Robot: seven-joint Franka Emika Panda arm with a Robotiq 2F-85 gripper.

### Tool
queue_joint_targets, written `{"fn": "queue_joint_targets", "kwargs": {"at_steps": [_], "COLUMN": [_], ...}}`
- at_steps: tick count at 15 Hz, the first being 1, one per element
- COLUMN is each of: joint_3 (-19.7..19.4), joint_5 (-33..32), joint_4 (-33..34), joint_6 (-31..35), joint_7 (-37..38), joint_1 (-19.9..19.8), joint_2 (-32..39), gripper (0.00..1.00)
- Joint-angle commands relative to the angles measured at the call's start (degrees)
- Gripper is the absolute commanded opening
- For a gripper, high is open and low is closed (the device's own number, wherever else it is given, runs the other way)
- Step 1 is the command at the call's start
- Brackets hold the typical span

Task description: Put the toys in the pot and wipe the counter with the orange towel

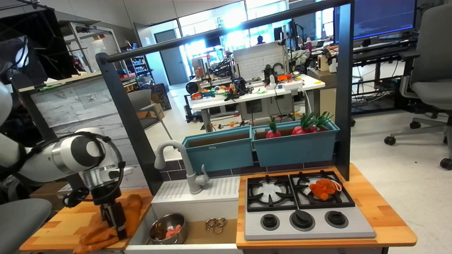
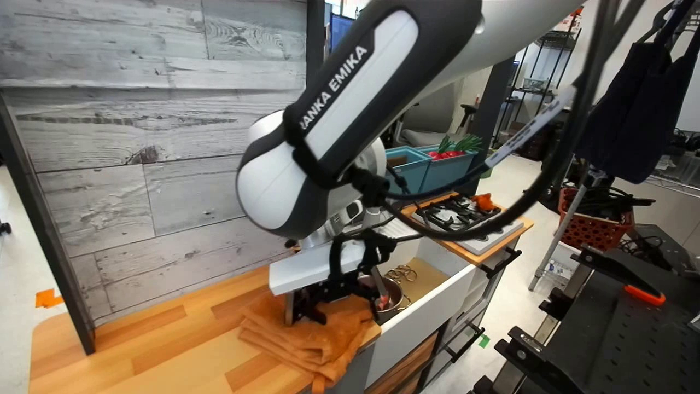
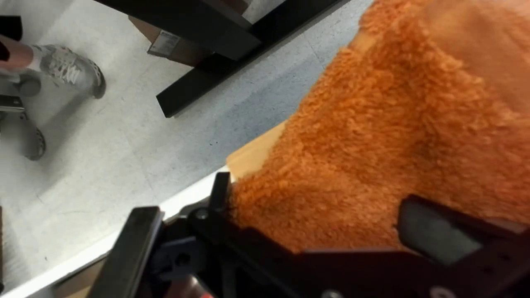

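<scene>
The light-brown wooden desk (image 1: 58,233) flanks a white sink (image 1: 212,210) on both sides and carries a grey stove top (image 1: 280,231) on one of them. Two teal planters (image 1: 219,155) stand end to end behind. The orange towel (image 2: 306,339) lies in folds on the other part of the desk, beside the sink, a corner drooping past the front edge. Pointing down at the cloth is the hand (image 2: 333,313), its fingers (image 3: 434,231) spread wide; in the wrist view orange pile fills much of the gap between them, and whether the tips press into it I cannot tell. A grey faucet (image 1: 194,181) rises at the back of the sink. In the sink, close to the wall on the towel's side, sits the silver pot (image 1: 183,236). An orange tufted bundle (image 1: 323,190) with a white loop rests on the stove top, away from the sink. Red radishes (image 1: 299,130) with green leaves poke out of one planter. Gold-coloured rings (image 1: 216,224) lie on the sink floor, near the pot. The pinkish-red toys (image 1: 173,231) lie inside the pot, too small to count.
</scene>
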Motion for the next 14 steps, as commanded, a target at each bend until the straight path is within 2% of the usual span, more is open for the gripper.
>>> {"fn": "queue_joint_targets", "kwargs": {"at_steps": [1, 4, 10, 14], "joint_3": [-0.1, 1.0, 3.5, 3.0], "joint_5": [2.4, 2.3, 1.8, 0.5], "joint_4": [-3.8, -7.3, -21.4, -31.7], "joint_6": [1.4, 4.0, 19.4, 22.3], "joint_7": [0.8, -0.8, -5.2, -7.1], "joint_1": [-3.4, -4.3, -3.0, -0.2], "joint_2": [-1.8, -4.8, -16.7, -27.3], "gripper": [1.00, 1.00, 1.00, 1.00]}}
